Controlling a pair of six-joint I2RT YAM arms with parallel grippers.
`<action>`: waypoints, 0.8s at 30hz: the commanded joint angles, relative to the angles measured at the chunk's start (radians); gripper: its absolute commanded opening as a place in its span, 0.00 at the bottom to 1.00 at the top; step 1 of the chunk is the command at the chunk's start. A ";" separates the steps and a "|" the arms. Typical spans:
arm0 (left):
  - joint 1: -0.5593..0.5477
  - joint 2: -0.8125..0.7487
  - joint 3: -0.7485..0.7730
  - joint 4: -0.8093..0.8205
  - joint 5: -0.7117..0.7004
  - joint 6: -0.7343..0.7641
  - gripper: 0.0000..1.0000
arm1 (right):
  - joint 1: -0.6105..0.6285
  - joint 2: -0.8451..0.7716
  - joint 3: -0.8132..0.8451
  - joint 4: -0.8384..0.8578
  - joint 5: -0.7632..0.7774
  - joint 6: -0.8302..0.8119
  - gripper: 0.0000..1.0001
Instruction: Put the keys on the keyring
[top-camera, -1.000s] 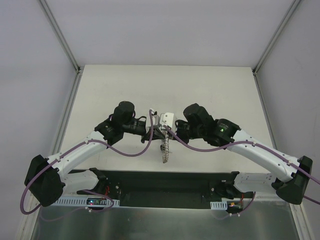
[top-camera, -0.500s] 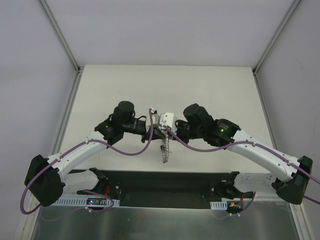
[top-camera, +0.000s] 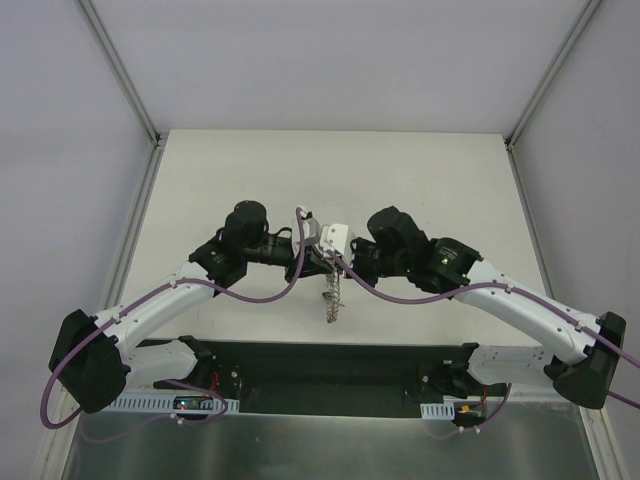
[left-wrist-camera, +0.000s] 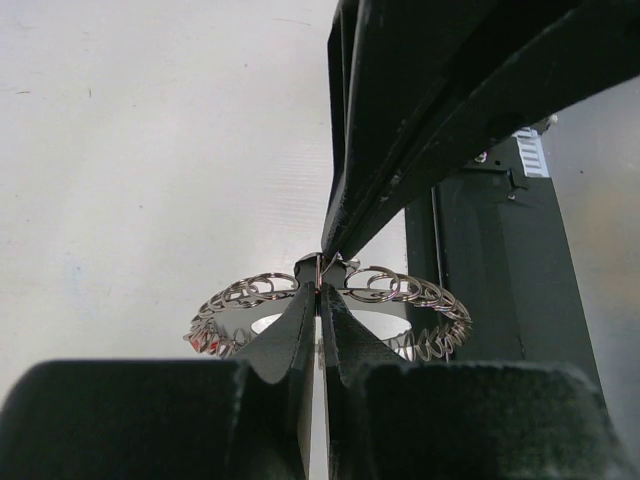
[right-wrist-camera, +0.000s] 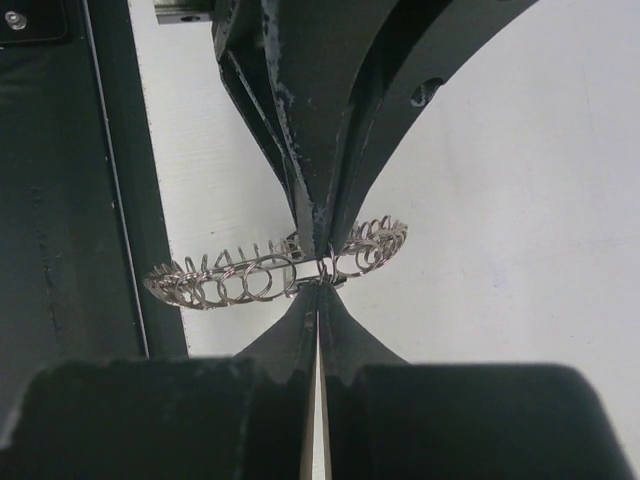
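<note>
My left claw (left-wrist-camera: 318, 285) and right claw (right-wrist-camera: 320, 290) both pinch shut, tip to tip, on the rim of the wire-looped grey metal keyring (left-wrist-camera: 400, 290), over the white tabletop (left-wrist-camera: 150, 150).

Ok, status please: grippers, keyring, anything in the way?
Both shut: left gripper and right gripper pinch keyring rim, tip to tip. It hangs above table. Nothing blocking seen.
</note>
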 joint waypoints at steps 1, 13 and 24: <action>-0.018 -0.027 0.028 0.205 -0.051 -0.116 0.00 | 0.030 0.019 -0.005 0.002 0.026 -0.036 0.01; 0.008 -0.115 -0.156 0.576 -0.261 -0.374 0.00 | 0.028 0.014 -0.033 0.054 0.077 -0.017 0.01; 0.010 -0.110 -0.305 0.863 -0.300 -0.480 0.00 | -0.024 -0.020 -0.086 0.143 0.063 0.109 0.01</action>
